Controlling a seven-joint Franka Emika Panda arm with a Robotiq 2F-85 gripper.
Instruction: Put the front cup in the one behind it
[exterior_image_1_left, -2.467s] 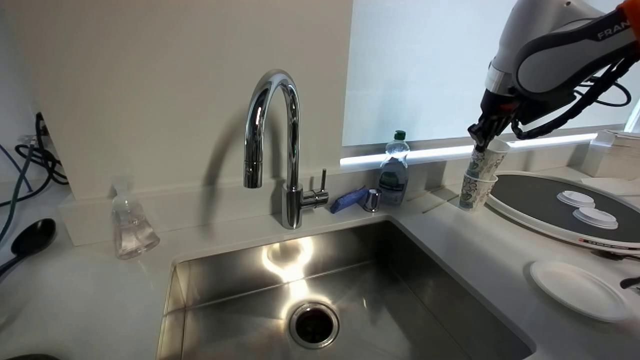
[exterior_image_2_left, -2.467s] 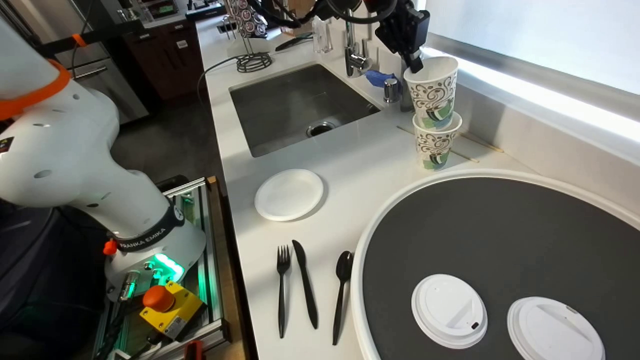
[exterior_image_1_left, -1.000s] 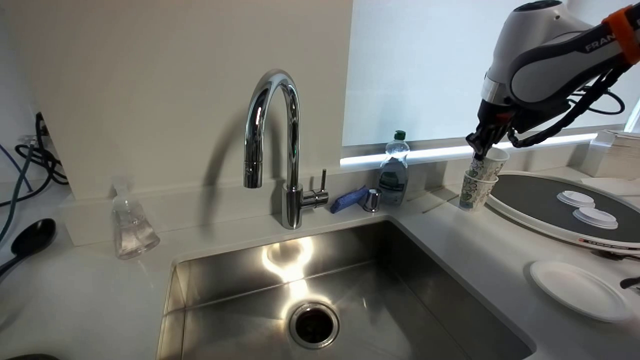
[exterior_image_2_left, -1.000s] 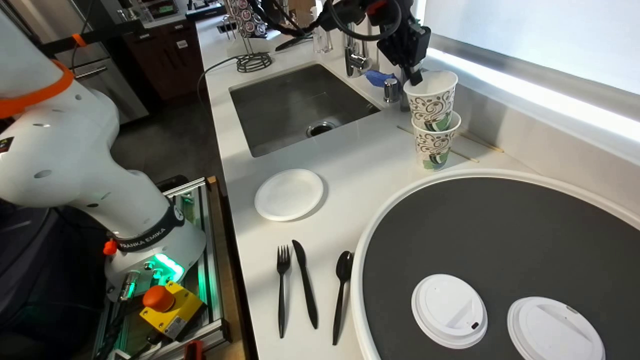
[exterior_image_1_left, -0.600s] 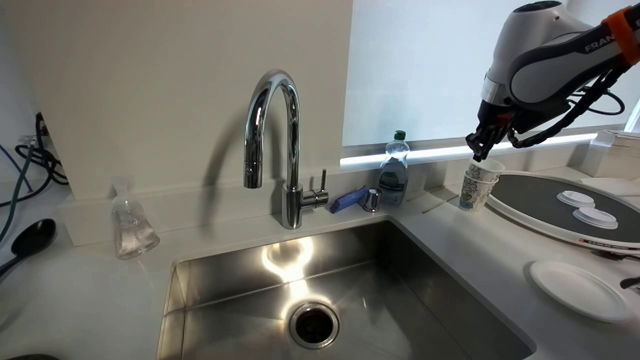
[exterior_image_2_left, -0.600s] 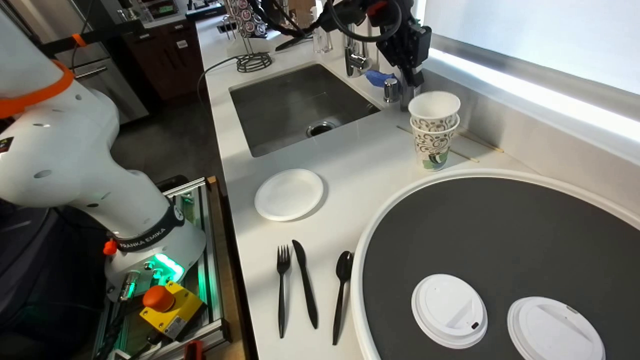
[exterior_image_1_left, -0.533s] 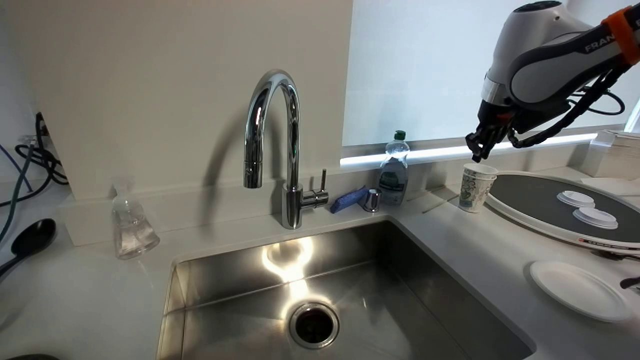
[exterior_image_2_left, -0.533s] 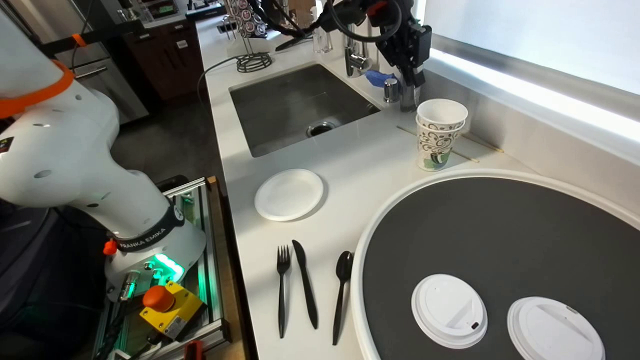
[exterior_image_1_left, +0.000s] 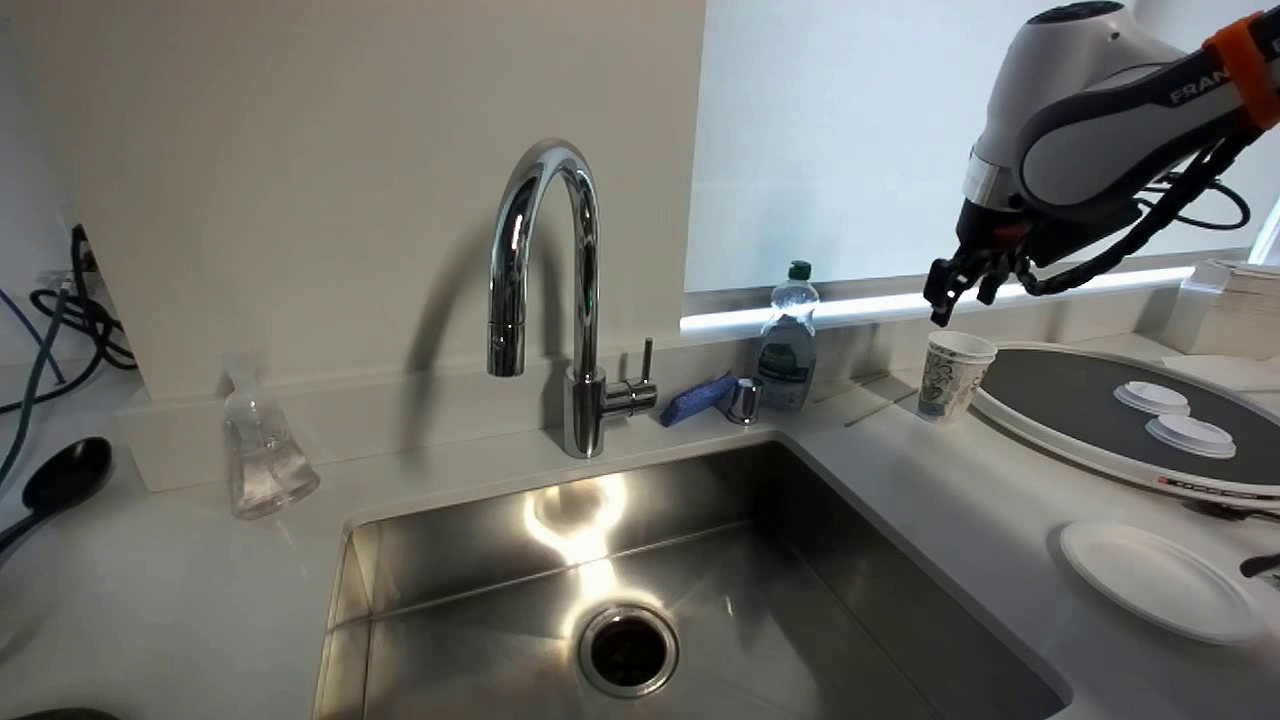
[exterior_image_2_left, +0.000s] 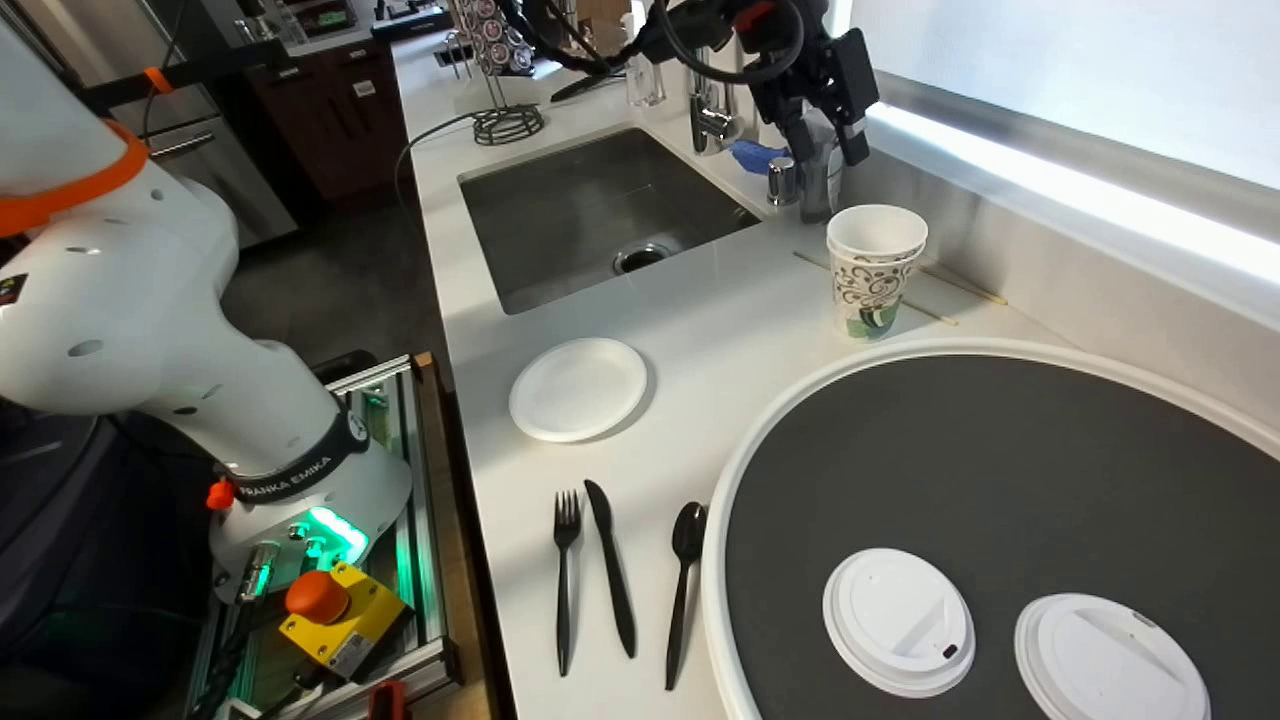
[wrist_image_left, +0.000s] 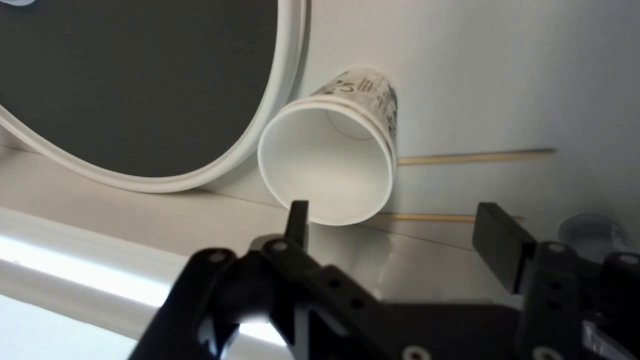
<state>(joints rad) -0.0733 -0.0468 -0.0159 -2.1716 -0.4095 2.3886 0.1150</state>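
Pincer (exterior_image_2_left: 829, 150) hangs with fingers apart, unloaded, above and left of the inner cup (exterior_image_2_left: 877, 230) in an exterior view. This cup seats upright inside the outer cup (exterior_image_2_left: 868, 295), near the back edge of the counter (exterior_image_2_left: 745, 300); long axes run vertical. Round tray (exterior_image_2_left: 950, 347) lies just beside, farther right. Nesting appears complete; a straight lift is the likely next move.
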